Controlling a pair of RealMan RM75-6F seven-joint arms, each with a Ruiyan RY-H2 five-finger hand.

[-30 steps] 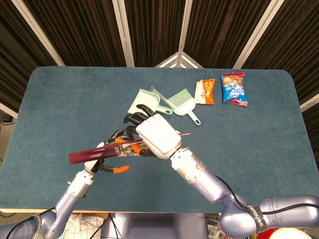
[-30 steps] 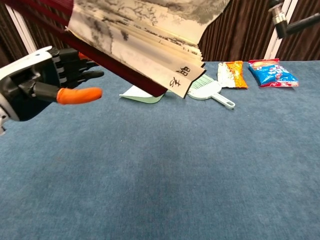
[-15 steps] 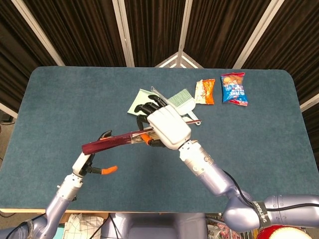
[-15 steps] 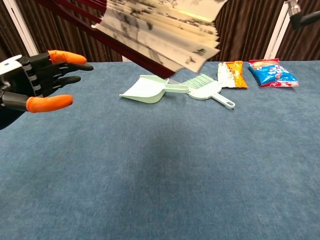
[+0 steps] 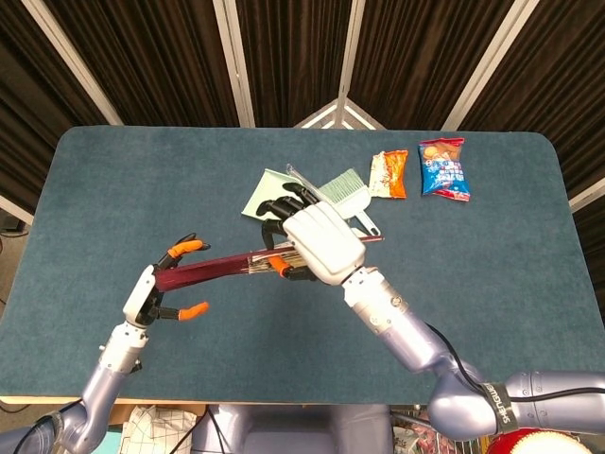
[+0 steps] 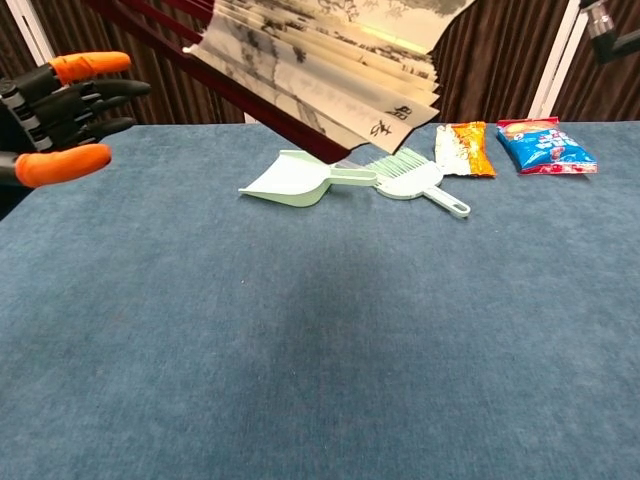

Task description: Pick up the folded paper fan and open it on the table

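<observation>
The paper fan (image 5: 213, 270) is held in the air above the table's middle, its dark red guard pointing left. My right hand (image 5: 317, 244) grips it at the paper end. In the chest view the fan (image 6: 330, 55) fills the top, its printed folds partly spread. My left hand (image 5: 159, 288) hovers at the fan's left tip, with its orange-tipped fingers spread and holding nothing. In the chest view the left hand (image 6: 55, 120) sits at the far left, apart from the fan. The right hand is out of the chest view.
A mint dustpan (image 5: 269, 194) and a matching brush (image 5: 348, 194) lie just behind my right hand. An orange snack packet (image 5: 388, 174) and a blue one (image 5: 443, 168) lie at the back right. Blue cloth (image 5: 113, 189) covers the table.
My left hand has opened wider and drawn back to the left. The right hand has carried the fan slightly to the right and further back.
</observation>
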